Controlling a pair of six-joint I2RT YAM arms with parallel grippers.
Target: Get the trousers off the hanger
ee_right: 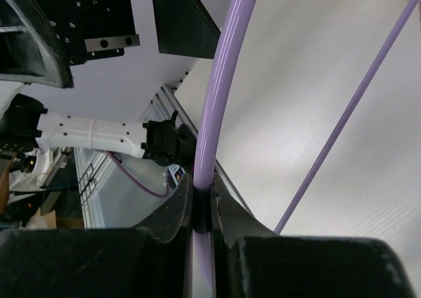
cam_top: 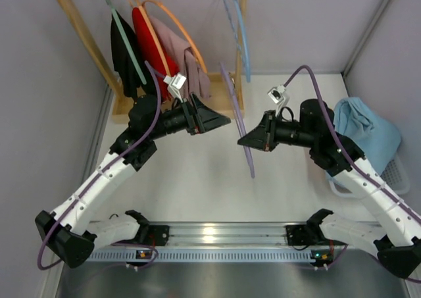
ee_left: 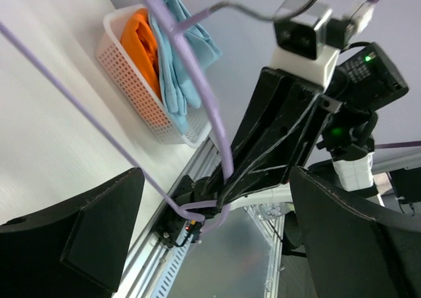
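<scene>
The lavender-purple hanger [cam_top: 235, 107] hangs bare in mid-air over the table. My right gripper [cam_top: 242, 141] is shut on its lower curve; in the right wrist view the purple bar [ee_right: 221, 87] sits pinched between the fingers. The light blue trousers [cam_top: 368, 128] lie draped over a white basket at the right, off the hanger; in the left wrist view the trousers [ee_left: 179, 48] lie next to an orange cloth. My left gripper [cam_top: 222, 120] is open and empty, just left of the hanger, which also shows in that view [ee_left: 209, 107].
A wooden rack [cam_top: 85, 41] at the back holds black, red and dusty pink garments on hangers, and a pale blue hanger [cam_top: 240, 28] hangs at its right end. The white basket [cam_top: 395, 176] stands at the table's right edge, holding the orange cloth [ee_left: 141, 41].
</scene>
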